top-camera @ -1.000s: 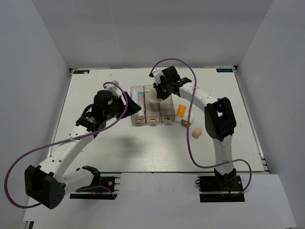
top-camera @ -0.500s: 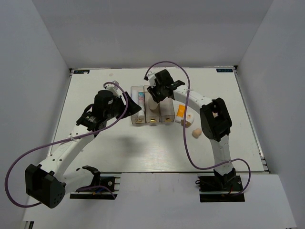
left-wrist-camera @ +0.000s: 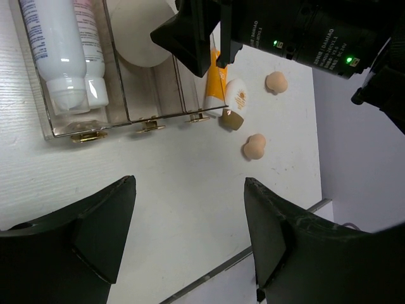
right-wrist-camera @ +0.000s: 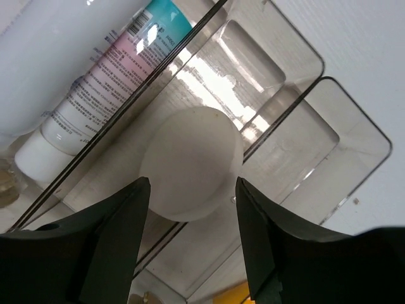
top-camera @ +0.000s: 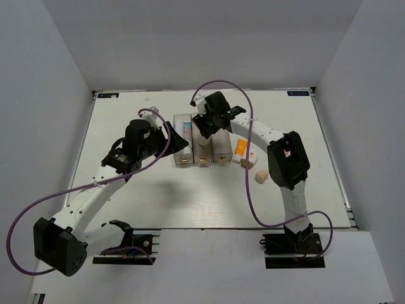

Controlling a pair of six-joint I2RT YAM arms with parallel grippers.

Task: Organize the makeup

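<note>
The round pale puff lies in the middle compartment of the clear tray, just beyond the fingertips of my right gripper, which is open and apart from it. A white tube and the pink-and-blue printed tube lie in the neighbouring compartment. In the top view the right gripper hovers over the tray. My left gripper is open and empty at the tray's left side; in its own view the left gripper hangs over bare table. The orange tube and beige sponges lie right of the tray.
A small brownish piece sits by the orange tube's cap. The right arm's forearm crosses above the orange tube and a sponge. The table's near edge is well away from the left gripper.
The right gripper has shifted left over the tray and opened, letting go of the puff, which now rests in the middle compartment. The left arm has not moved.
</note>
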